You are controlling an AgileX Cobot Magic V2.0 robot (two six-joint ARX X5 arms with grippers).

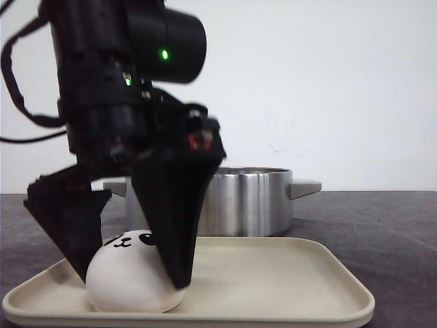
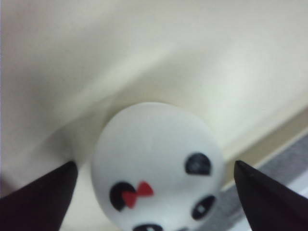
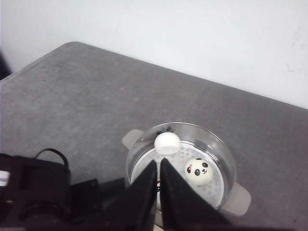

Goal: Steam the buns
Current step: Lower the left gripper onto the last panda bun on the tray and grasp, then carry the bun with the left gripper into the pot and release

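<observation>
This is looking like a robot test bench in a lab rather than any real kitchen. A plain white wall [image 1: 341,82] is filling the background with nothing hung on it, and a bare dark grey tabletop [image 3: 72,96] is carrying only staged props: a beige plastic tray [image 1: 273,287], a steel steamer pot [image 1: 249,201] with grey handles, and toy-like panda-faced buns [image 3: 199,171] (one with a tiny red bow). No stove or sink is showing beside them. Black arm housings with glowing green lights [image 1: 164,55] and loose cables [image 1: 17,82] are hanging over the setup.
</observation>
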